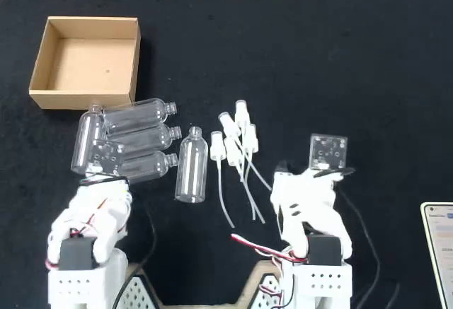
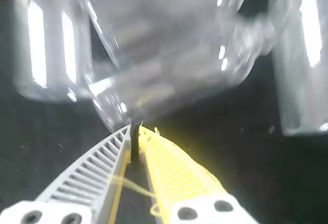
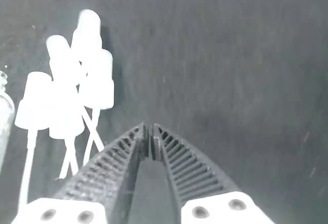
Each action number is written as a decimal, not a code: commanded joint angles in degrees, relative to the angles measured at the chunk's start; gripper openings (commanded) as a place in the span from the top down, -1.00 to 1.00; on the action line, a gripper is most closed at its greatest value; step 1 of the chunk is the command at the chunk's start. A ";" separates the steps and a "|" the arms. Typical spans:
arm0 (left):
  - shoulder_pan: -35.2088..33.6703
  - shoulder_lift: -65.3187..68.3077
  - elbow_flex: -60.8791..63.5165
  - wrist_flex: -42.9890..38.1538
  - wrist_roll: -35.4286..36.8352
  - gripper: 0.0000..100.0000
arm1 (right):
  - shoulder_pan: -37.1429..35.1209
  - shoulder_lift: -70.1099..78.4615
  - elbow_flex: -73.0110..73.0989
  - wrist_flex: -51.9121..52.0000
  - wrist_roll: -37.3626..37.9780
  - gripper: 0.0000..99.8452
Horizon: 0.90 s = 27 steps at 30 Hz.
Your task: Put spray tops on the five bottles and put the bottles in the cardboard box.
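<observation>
A cardboard box [image 1: 83, 100] sits open at ten o'clock on the black table [image 1: 340, 61]. Toward nine o'clock from centre, four clear bottles [image 1: 141, 116] lie clustered without tops. A fifth bottle [image 1: 192, 164] lies near centre, beside the loose spray tops [image 1: 237, 136]. The left gripper [image 2: 137, 131] is clenched on nothing, close to the cluster. The right gripper [image 3: 149, 134] is clenched on nothing near the tops.
</observation>
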 commanded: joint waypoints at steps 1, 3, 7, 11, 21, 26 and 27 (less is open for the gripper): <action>0.31 -0.26 -13.76 -0.26 -4.57 0.94 | 0.62 -5.23 -0.40 -5.71 17.93 0.97; 0.40 -0.26 -17.71 -0.35 -8.26 0.94 | 0.26 -5.23 -0.40 -6.95 26.55 0.97; 0.31 -0.26 -24.84 -4.22 -10.02 0.94 | 0.62 -5.23 -3.47 -7.74 29.10 0.97; 1.36 0.00 -26.07 -12.57 -8.53 0.94 | 0.70 -5.23 -12.62 -7.38 25.41 0.97; 11.30 7.91 -18.42 -17.76 3.34 0.53 | 0.35 -5.14 -29.67 -4.48 24.44 0.97; 16.84 26.20 -28.09 -11.78 6.51 0.53 | 0.18 -5.14 -31.87 2.20 22.07 0.97; 18.15 30.24 -30.73 -10.46 9.14 0.53 | 0.18 -5.14 -30.73 2.90 21.10 0.97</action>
